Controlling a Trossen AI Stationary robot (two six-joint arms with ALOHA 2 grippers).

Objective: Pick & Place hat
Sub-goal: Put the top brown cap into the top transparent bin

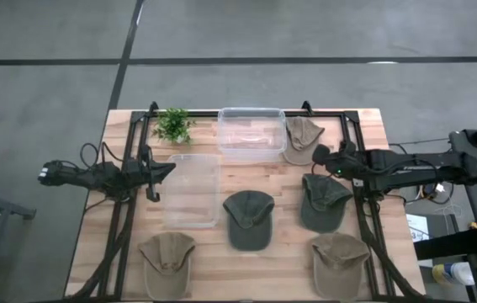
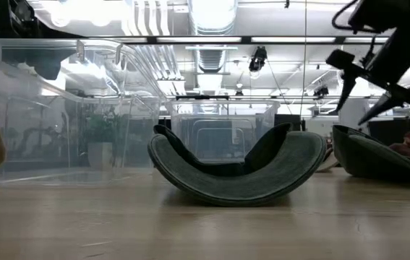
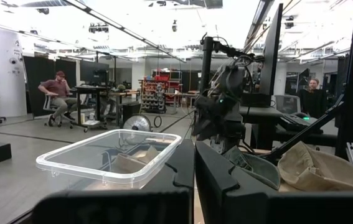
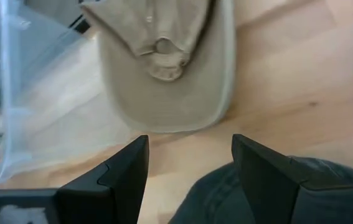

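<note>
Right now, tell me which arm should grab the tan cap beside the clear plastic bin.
Right. The right gripper hangs open just beside the tan cap, at the clear plastic bin's right side. The left gripper waits across the table, shut.

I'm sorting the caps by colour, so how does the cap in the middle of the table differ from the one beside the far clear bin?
The middle cap is dark green; the far cap is tan. The middle cap lies in open table, clear of both grippers, while the far cap touches the clear bin, with the open right gripper hovering at its edge. Both are baseball-style caps on the wooden table.
</note>
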